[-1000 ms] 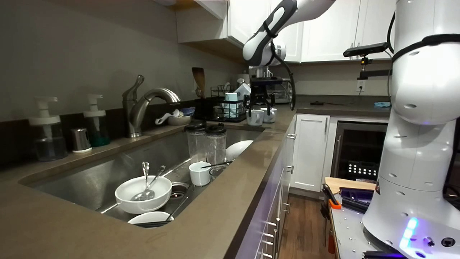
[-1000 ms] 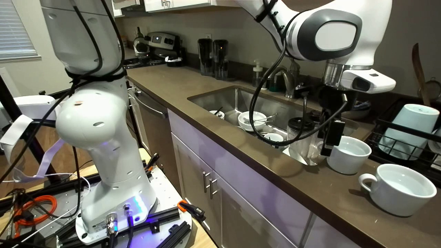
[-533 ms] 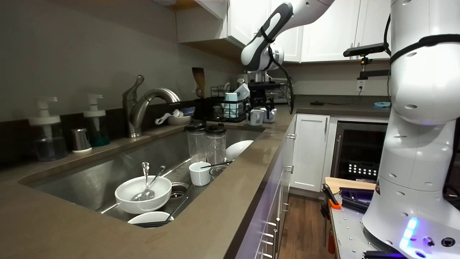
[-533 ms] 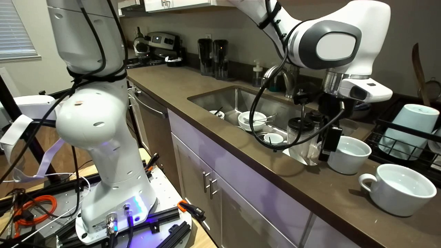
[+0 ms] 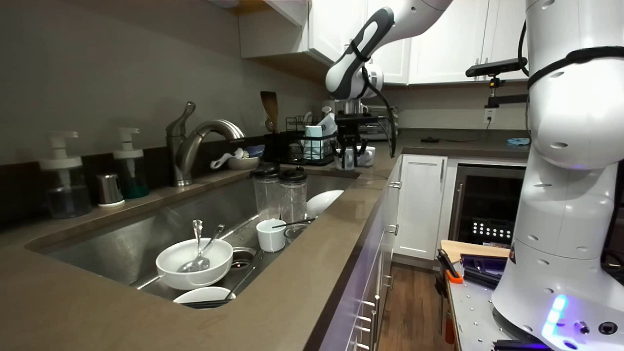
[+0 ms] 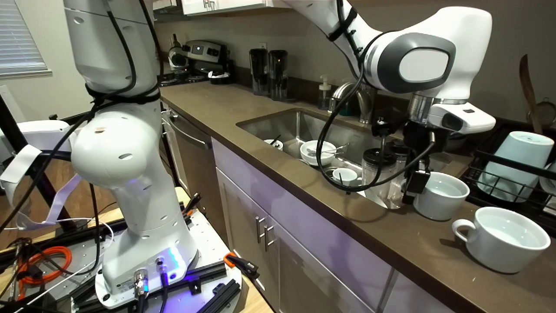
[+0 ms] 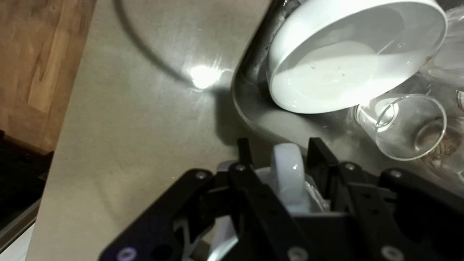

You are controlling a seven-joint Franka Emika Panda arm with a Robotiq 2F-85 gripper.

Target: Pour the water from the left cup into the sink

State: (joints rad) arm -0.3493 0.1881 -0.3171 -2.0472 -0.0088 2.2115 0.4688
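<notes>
The left cup (image 6: 443,198) is white and stands upright on the counter by the sink corner, with what looks like clear water inside. A similar right cup (image 6: 501,239) stands nearer the camera. In the wrist view the left cup's handle (image 7: 289,170) rises between the two fingers of my gripper (image 7: 279,143), and a gap shows on either side of it. So the jaws stand part-way open around the handle. In an exterior view the gripper (image 5: 350,158) hides much of the left cup (image 5: 345,165). The steel sink (image 5: 112,253) lies beside the cups.
A black dish rack (image 6: 512,174) with a pale blue cup stands behind the cups. In the sink are a tilted white bowl (image 7: 348,65), a drinking glass (image 7: 409,127), lidded clear jars (image 5: 292,200) and a bowl with spoons (image 5: 195,273). The faucet (image 5: 187,151) arches over the basin.
My gripper has come down to the left cup's handle. Its fingers have moved closer together from wide apart. Both cups stay where they were.
</notes>
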